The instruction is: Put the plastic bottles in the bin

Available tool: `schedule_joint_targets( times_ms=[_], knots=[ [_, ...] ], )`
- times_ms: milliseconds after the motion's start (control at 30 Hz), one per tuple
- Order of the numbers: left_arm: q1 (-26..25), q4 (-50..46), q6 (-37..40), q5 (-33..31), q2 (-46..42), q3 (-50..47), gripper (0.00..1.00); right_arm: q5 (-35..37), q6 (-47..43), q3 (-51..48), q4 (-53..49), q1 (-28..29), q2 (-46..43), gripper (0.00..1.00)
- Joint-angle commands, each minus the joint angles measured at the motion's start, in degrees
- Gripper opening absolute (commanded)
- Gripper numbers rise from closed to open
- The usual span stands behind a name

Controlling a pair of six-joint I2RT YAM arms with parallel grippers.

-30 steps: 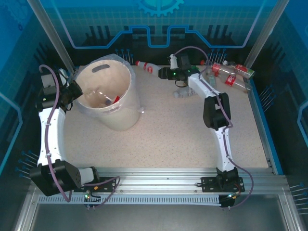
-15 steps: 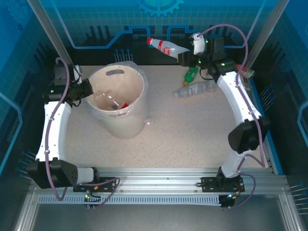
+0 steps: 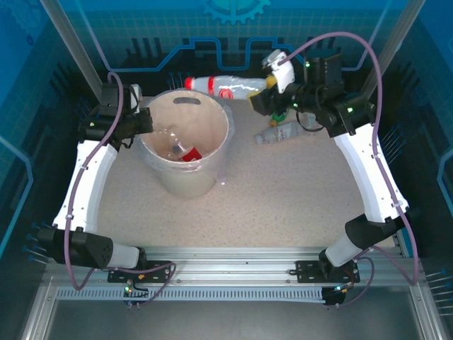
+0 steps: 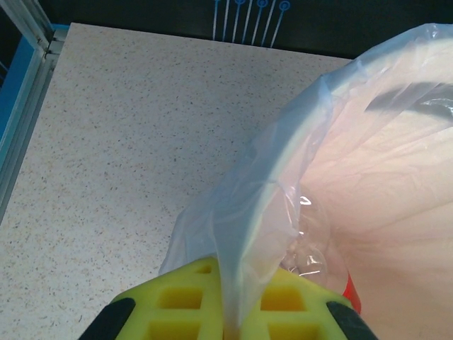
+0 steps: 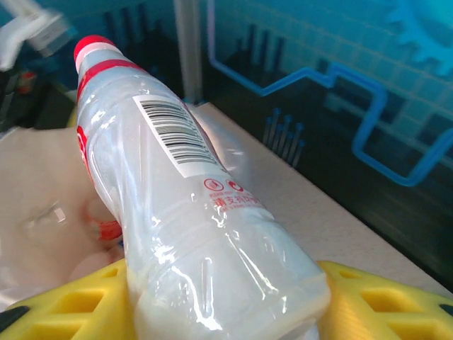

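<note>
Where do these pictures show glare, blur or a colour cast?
Right wrist view: glare spots on the bottle, barcode sharp, top-left corner blurred. Left wrist view: bag liner hazy and shiny over the rim of the bin. Top view: bluish cast on the walls.

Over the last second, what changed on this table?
The right gripper took a red-capped bottle off the far side of the table, lifted it and carried it left, to roughly over the far rim of the bin. The left gripper, clamped on the bin's rim, dragged the bin rightward. The green bottle and clear bottle stayed put.
</note>
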Motion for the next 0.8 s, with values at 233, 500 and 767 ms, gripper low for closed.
schedule_joint_targets(
  times_ms=[233,500,767],
  knots=[
    [-5.09,7.64,-0.05,0.32,-2.26,4.09,0.00,8.71,-6.92,11.71,-13.20,10.49,11.64,0.57],
    [-7.36,7.20,-1.84,1.80,-3.62,3.71,0.00,12.55,-7.28,19.55,-16.69,13.55,21.03,0.57],
    [-8.56,9.48,-3.23,4.42,-5.30,0.84,0.00,13.47,-8.13,25.78,-20.74,15.32,28.36,0.57]
  ],
)
